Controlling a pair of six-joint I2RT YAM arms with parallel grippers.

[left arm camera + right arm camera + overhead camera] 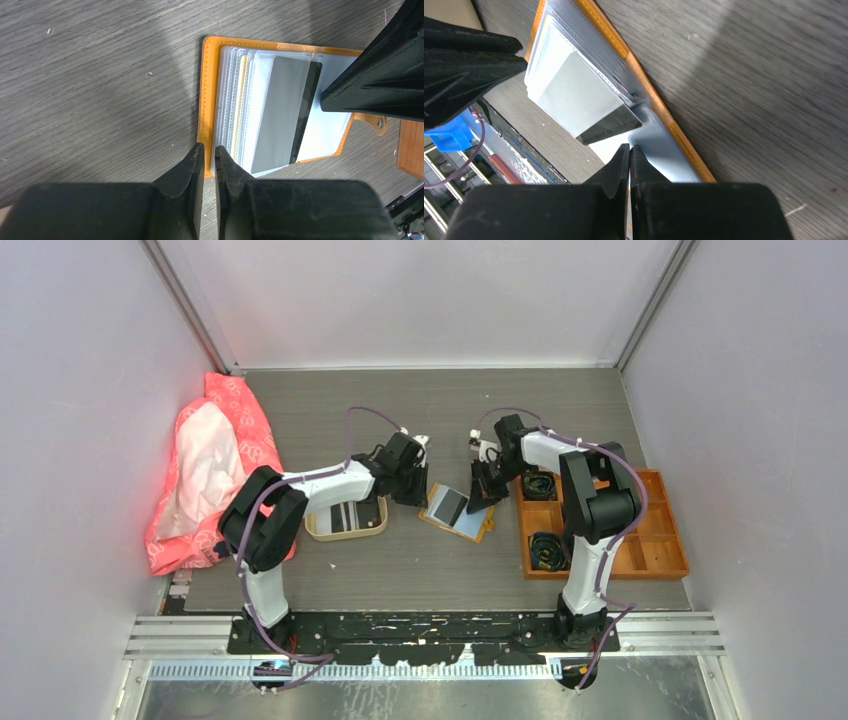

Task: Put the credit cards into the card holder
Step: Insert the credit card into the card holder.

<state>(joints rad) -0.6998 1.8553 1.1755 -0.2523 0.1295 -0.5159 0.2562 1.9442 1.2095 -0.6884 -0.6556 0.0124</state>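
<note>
Open card holder (455, 510), lying flat; grey card (280, 115) on its clear sleeves (235, 100); left gripper (209, 150) pinching its orange left edge; right gripper (630, 149) closed, tips at right sleeve.

Left arm (322, 486) and right arm (588, 502) showing white tube links between bulky black joint housings. Purple cables (366, 416) looping alongside each. Left gripper (209, 155) and right gripper (630, 150) presenting matte black, wedge-tapered fingers.

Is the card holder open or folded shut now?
Open. The card holder lies spread on the table, clear inner sleeves fanned out, a grey card showing, its snap tab unfastened.
</note>
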